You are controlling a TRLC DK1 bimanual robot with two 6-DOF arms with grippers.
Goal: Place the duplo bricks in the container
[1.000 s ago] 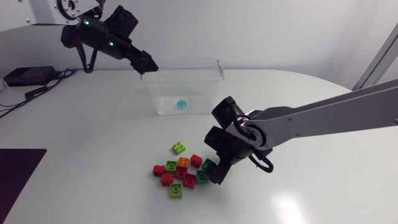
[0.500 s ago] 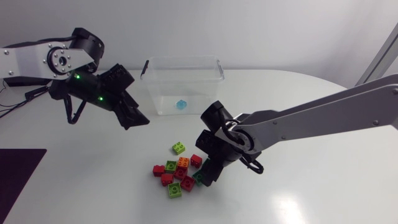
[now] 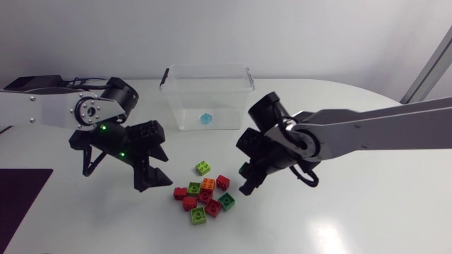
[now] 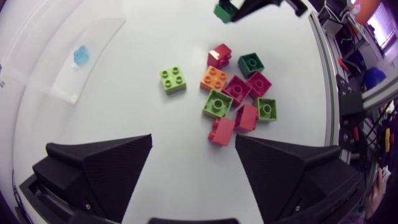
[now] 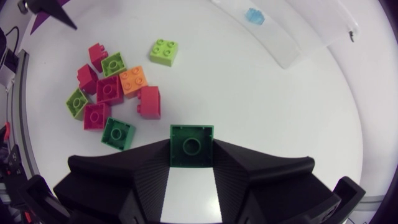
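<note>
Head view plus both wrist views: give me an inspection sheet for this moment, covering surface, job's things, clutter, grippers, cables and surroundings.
Surface: white table.
Job's things: clear container holding one blue brick; loose bricks clustered in front of it; one green brick in the right gripper.
Clutter: dark mat at the table's left edge.
Grippers: left gripper open, above the table beside the loose bricks; right gripper shut on the green brick, held off the table.
Cables: black cable loop at the right wrist; another at the left.
Surroundings: white wall behind the table, metal post at the right.
</note>
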